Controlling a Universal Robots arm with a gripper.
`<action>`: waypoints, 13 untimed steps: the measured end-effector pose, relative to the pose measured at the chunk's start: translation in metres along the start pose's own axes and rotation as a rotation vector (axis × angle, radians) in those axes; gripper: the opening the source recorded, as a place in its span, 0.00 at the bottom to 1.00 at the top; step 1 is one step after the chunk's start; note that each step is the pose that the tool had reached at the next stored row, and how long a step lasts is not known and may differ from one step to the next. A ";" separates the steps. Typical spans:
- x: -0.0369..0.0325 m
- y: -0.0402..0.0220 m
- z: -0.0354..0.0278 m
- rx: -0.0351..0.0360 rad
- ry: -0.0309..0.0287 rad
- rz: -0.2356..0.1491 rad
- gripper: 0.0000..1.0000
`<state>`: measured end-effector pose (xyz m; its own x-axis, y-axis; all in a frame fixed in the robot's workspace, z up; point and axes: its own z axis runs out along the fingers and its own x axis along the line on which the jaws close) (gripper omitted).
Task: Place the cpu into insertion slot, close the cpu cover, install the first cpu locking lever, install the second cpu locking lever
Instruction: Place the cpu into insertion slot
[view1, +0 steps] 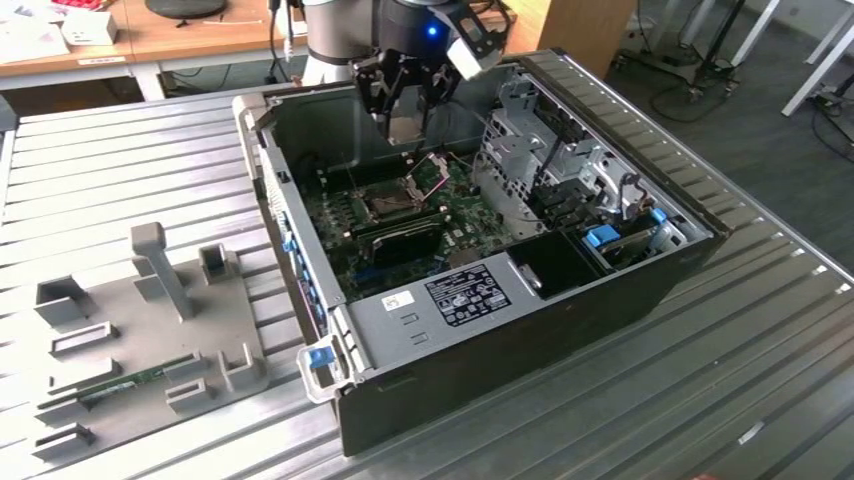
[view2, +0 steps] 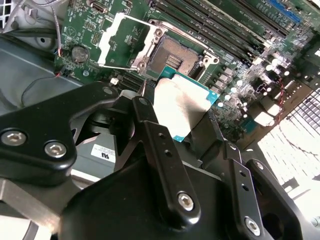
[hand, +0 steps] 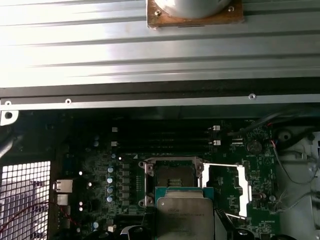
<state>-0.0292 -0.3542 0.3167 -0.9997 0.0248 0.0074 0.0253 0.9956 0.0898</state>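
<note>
Cpu: the cpu (view2: 186, 97) (hand: 185, 220) was a thin, flat square with a dull grey, faintly brushed metal top and a teal-green edge around it. It hung in the air just over the insertion slot and was not seated.
Gripper: the gripper (view2: 177, 114) (view1: 400, 122) was clamped on the cpu. Its matte black fingers (view2: 156, 142), bolted on with round-headed screws, pressed on two opposite edges of the chip.
Insertion slot: the insertion slot (view2: 175, 55) (hand: 172, 177) was a square, shallow recess with a finely speckled grey contact field and a silvery metal surround with screws at its corners. It lay bare, directly beyond the held chip.
Cpu cover: the cpu cover (view2: 125, 42) (hand: 244, 190) was a bright, silvery square frame with an open window in its middle. It was swung back off the slot and lay just beside it, hinged at the slot's edge.
Motherboard: the motherboard (view2: 90, 22) (hand: 100, 165) was green and densely studded with small parts. Long dark memory slots (view2: 225, 30) ran parallel near the slot, and a round, shiny coin battery (view2: 79, 54) sat near the open cover.
Computer case: the computer case (view1: 641, 290) was a black box lying on its side, open at the top, with a perforated silver drive cage (view1: 534, 150) inside.
Table: the table (view1: 761, 340) was ribbed, pale metal. A flat grey tray (view1: 147, 330) with upright blocks lay at the exterior view's left, well apart from the case.
</note>
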 end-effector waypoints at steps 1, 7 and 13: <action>0.0000 -0.0001 0.0016 0.0000 0.0000 0.000 0.54; 0.0000 -0.0007 0.0083 0.0002 0.0001 0.000 0.54; 0.0000 -0.0008 0.0086 0.0001 0.0000 0.000 0.54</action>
<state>-0.0293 -0.3541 0.3081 -0.9997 0.0248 0.0074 0.0253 0.9956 0.0897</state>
